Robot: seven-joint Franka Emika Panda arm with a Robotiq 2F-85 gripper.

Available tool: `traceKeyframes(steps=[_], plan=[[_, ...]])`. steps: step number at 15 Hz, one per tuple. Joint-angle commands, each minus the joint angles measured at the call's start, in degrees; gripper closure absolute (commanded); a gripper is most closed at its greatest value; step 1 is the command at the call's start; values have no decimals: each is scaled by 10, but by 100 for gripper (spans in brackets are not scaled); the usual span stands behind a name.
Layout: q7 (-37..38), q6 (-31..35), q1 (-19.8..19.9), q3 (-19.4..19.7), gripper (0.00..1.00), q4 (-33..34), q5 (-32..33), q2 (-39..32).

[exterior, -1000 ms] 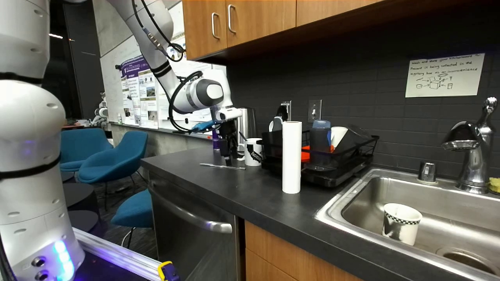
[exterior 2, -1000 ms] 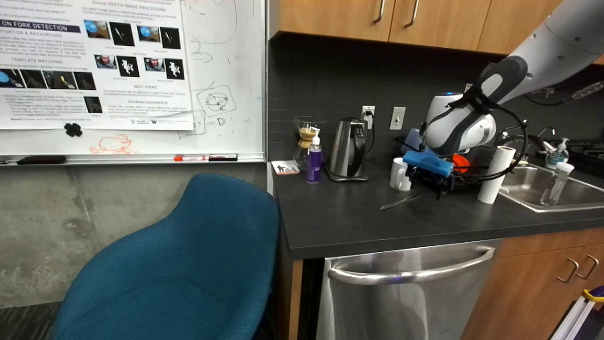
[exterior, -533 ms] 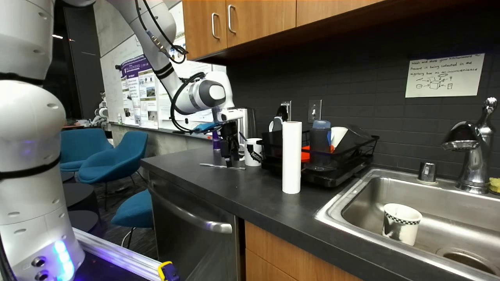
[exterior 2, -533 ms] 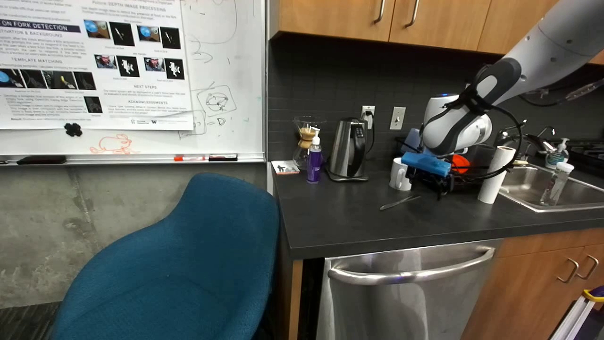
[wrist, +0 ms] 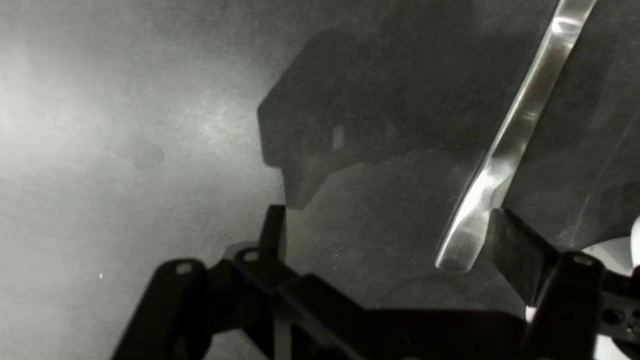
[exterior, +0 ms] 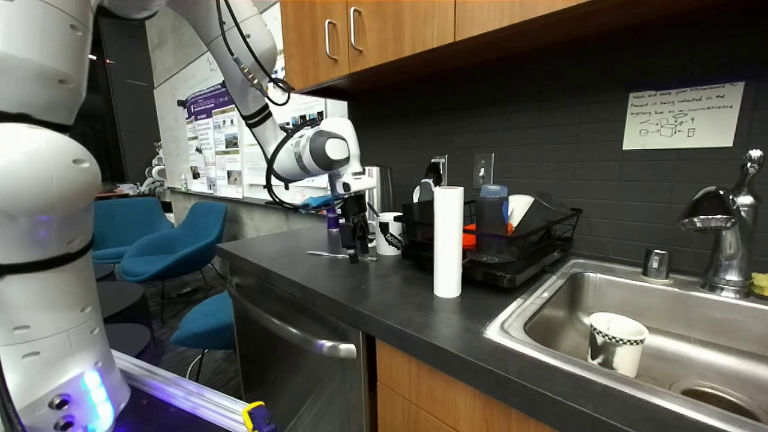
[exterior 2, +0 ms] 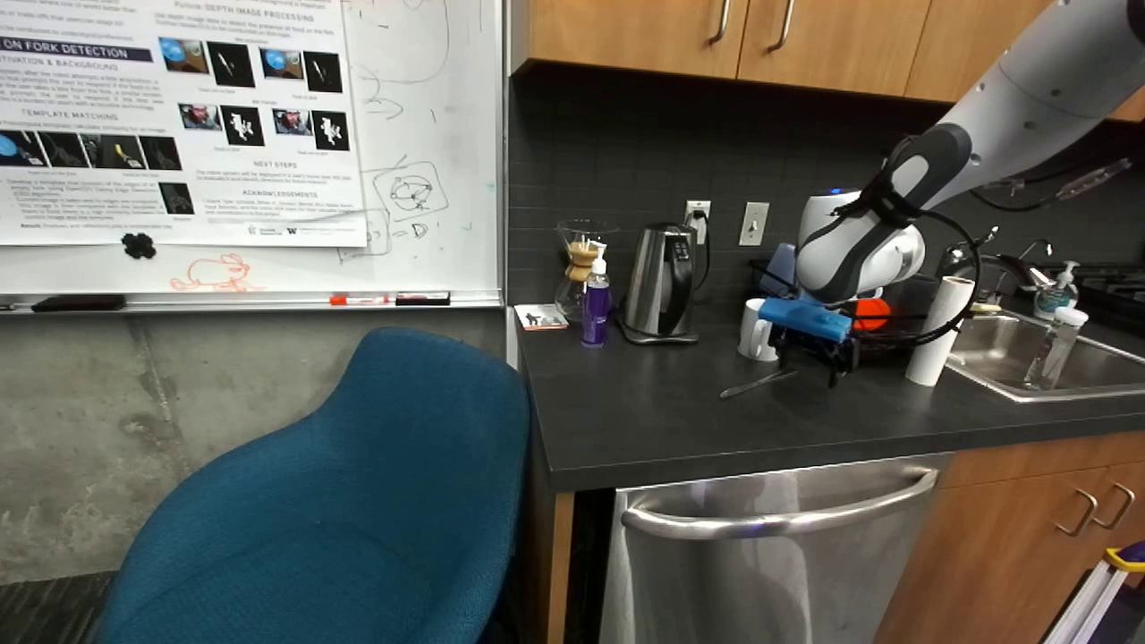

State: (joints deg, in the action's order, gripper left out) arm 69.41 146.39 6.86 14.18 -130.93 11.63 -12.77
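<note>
the gripper (wrist: 387,222) held its fingers spread wide, low above the dark counter (wrist: 125,200), gripping nothing. a thin metal utensil (wrist: 520,120), likely a knife, lay flat on that surface, and its thinness seemed the main hazard: closing pads could have skimmed over it, or a fingertip set too low could have jammed on the counter. the finger at the wrist view's right overlapped the utensil's edge in the picture, so coming straight down might have pinned it or sent it skidding; whether the two touched could not be told.

the utensil's near end sat within the gap between the fingers, much closer to that same finger, while its shaft slanted away past the top of the wrist view. just beyond, in both exterior views, a white mug (exterior: 384,231) stood near enough that a careless sideways swing might have knocked it. farther off came the black dish rack (exterior: 510,275) with a white roll (exterior: 448,240) upright beside it, and, well apart, a checker-rimmed cup (exterior: 618,348) in the sink (exterior: 507,330).
</note>
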Motion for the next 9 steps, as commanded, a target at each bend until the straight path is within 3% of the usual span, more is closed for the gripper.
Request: traceKeyframes(steps=[1, 9], plan=[[12, -13, -9, 9, 0, 20, 3, -10], [28, -29, -12, 16, 0, 37, 9, -20]])
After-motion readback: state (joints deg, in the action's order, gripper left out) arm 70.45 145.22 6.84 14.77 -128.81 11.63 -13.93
